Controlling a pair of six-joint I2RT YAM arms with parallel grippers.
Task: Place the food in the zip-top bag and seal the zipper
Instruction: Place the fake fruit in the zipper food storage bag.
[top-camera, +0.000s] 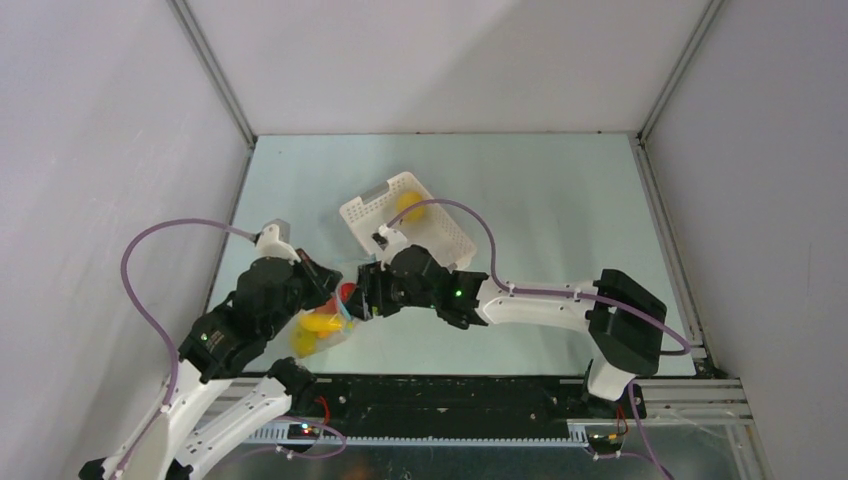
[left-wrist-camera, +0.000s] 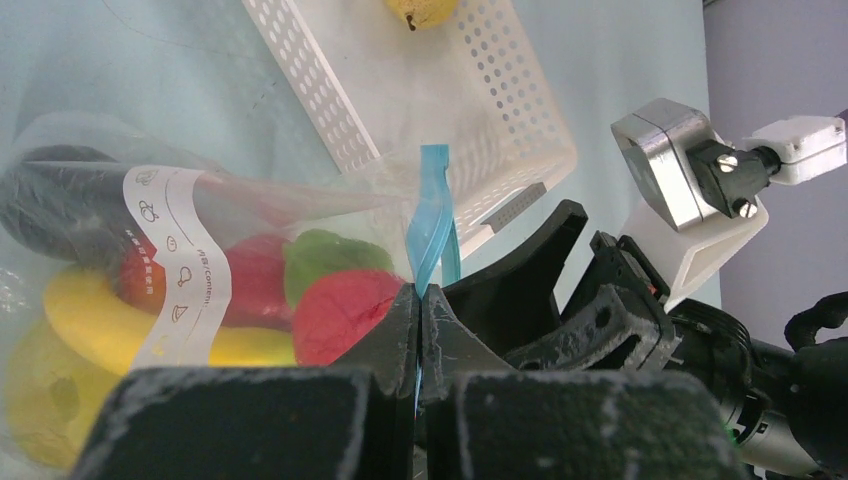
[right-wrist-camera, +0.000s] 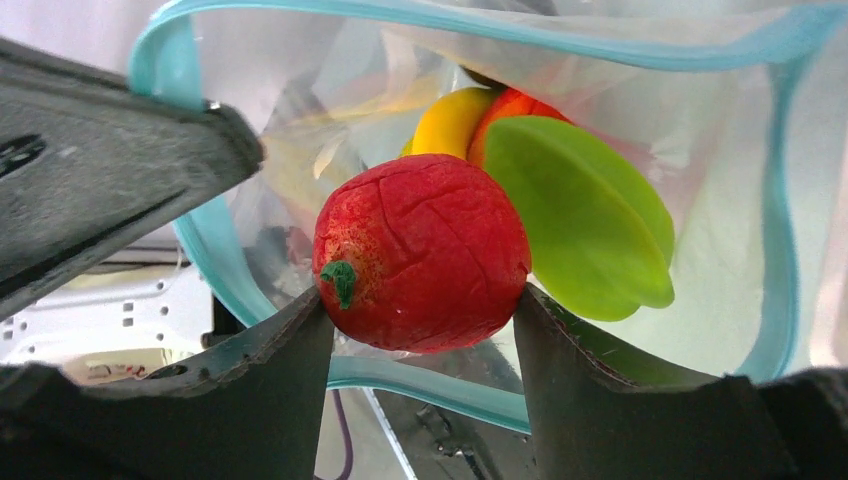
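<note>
The clear zip-top bag (top-camera: 322, 332) lies between the two arms, holding a banana (left-wrist-camera: 110, 320), red pieces, a green piece (left-wrist-camera: 325, 258) and a dark piece (left-wrist-camera: 60, 195). My left gripper (left-wrist-camera: 420, 300) is shut on the light-blue zipper (left-wrist-camera: 430, 215) at the bag's mouth edge. My right gripper (right-wrist-camera: 420, 310) is shut on a red apple (right-wrist-camera: 420, 262) and holds it at the open mouth of the bag, ringed by the zipper strip (right-wrist-camera: 210, 270). Behind the apple are a green piece (right-wrist-camera: 590, 220) and a banana (right-wrist-camera: 450, 120). In the top view the two grippers meet (top-camera: 350, 295).
A white slotted basket (top-camera: 430, 232) stands just behind the grippers with a yellow pear (top-camera: 408, 205) in it; it also shows in the left wrist view (left-wrist-camera: 500, 130). Grey walls close in the table on three sides.
</note>
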